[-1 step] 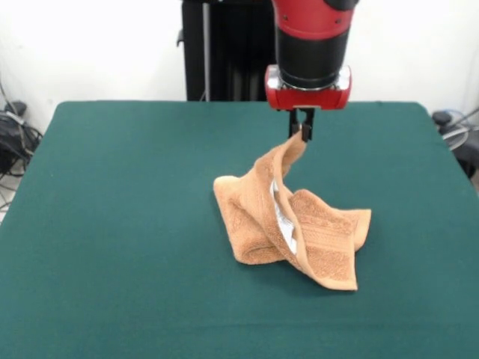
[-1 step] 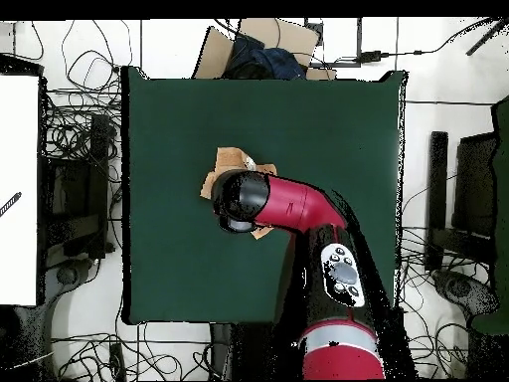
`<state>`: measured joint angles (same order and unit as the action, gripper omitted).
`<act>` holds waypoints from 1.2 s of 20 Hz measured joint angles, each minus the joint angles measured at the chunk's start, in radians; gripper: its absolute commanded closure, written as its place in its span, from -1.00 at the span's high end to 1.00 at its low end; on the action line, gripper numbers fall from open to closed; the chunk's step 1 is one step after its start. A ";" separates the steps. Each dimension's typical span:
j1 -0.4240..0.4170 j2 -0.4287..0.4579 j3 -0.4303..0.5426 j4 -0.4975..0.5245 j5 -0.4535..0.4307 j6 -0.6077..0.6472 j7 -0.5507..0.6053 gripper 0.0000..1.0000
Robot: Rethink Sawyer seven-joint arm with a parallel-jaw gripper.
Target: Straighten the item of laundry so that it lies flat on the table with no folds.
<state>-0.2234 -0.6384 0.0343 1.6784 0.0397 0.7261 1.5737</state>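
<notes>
The green bench [image 1: 112, 224] is filling most of the front view, and the red and black arm [image 1: 310, 45] is coming down over its middle, toward twelve o'clock. The towel [image 1: 299, 232] is sitting near the centre of the bench, bunched and folded over itself, with one corner drawn up into a peak while the rest is resting on the felt; in the overhead view only slivers of it [image 2: 227, 159] are showing around the arm's wrist. The hand [image 1: 301, 129] is pinching that raised corner, its fingers pressed together on the cloth. A small white label [image 1: 283, 218] is peeking out of a fold near the towel's middle. The step in hand is probably lifting and dragging the corner to open the folds. To do it well, the hand should be keeping a firm pinch, rising only enough to let the layers fall apart, then pulling low and steadily away from the heap, toward twelve o'clock, so the weight on the bench is stretching the cloth flat rather than sliding along.
</notes>
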 measured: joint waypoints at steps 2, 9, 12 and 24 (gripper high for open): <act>-0.006 -0.007 0.002 0.006 0.000 0.000 0.000 -1.00; -0.039 -0.039 0.022 0.036 0.000 0.000 0.000 -1.00; -0.042 -0.048 0.025 0.039 0.000 0.000 0.000 -1.00; -0.058 -0.050 0.057 0.040 -0.001 0.000 0.000 -1.00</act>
<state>-0.2819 -0.6884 0.0913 1.7180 0.0391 0.7260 1.5737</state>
